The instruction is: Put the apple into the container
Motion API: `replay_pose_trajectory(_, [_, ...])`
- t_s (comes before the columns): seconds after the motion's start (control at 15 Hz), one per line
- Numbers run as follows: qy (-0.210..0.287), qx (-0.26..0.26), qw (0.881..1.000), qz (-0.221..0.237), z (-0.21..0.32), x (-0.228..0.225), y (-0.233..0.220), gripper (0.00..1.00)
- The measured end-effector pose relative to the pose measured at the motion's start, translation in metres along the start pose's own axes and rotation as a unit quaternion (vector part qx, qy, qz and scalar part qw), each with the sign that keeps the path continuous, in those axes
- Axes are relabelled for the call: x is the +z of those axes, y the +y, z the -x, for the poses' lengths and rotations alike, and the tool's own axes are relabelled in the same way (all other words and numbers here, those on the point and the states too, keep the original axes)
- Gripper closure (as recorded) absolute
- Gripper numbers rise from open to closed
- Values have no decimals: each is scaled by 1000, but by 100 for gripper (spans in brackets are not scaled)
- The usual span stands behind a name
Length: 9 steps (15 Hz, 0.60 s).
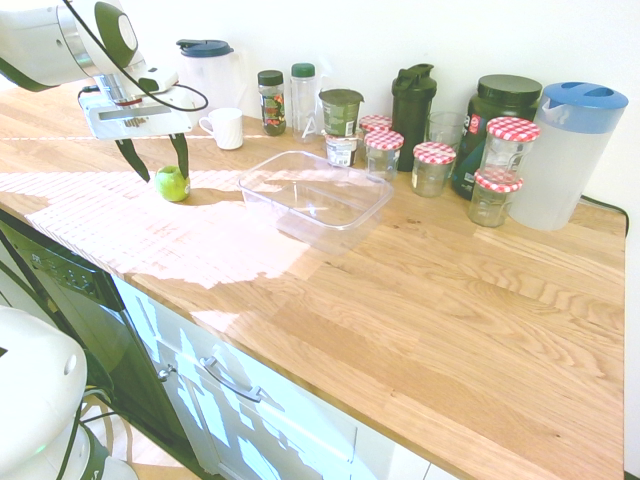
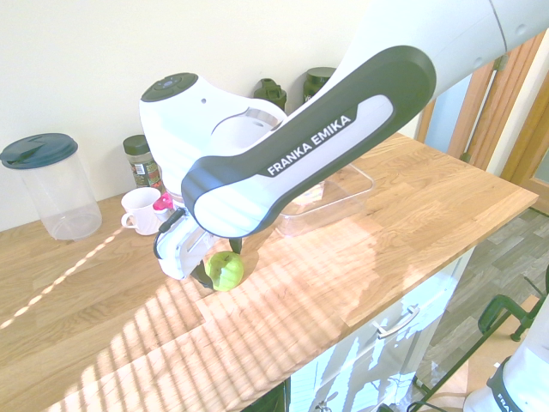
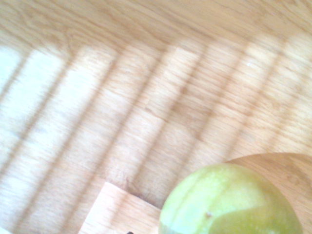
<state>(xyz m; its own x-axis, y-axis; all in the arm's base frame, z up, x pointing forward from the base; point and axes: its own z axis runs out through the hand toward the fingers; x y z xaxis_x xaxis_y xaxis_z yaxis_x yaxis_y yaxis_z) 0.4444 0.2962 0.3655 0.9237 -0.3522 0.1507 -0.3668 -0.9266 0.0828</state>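
Note:
The small green apple [image 1: 172, 184] lies on the wooden counter, left of the clear plastic container [image 1: 262, 176], which holds nothing. My gripper [image 1: 163, 174] hangs open right over the apple. Its two dark fingers [image 1: 181, 155] straddle the fruit, with their tips low at its sides. The second exterior view shows the apple [image 2: 225, 269] between the finger tips of the gripper [image 2: 219, 262], and the container [image 2: 356, 199] behind the arm. In the wrist view the apple [image 3: 229, 202] fills one corner, resting on the wood.
A white mug [image 1: 225, 128] and a dark-lidded pitcher [image 1: 210, 70] stand behind the apple. Bottles, shakers and several red-checked jars [image 1: 434, 165] line the wall beyond the container. A tall blue-lidded pitcher [image 1: 570, 150] is at the far right. The counter's front edge [image 1: 250, 330] is nearby.

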Motion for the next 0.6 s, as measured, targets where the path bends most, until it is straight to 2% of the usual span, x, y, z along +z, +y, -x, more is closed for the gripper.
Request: replay_pose_trajectory(0.6, [-18, 2, 1000, 7, -5, 24, -1, 100])
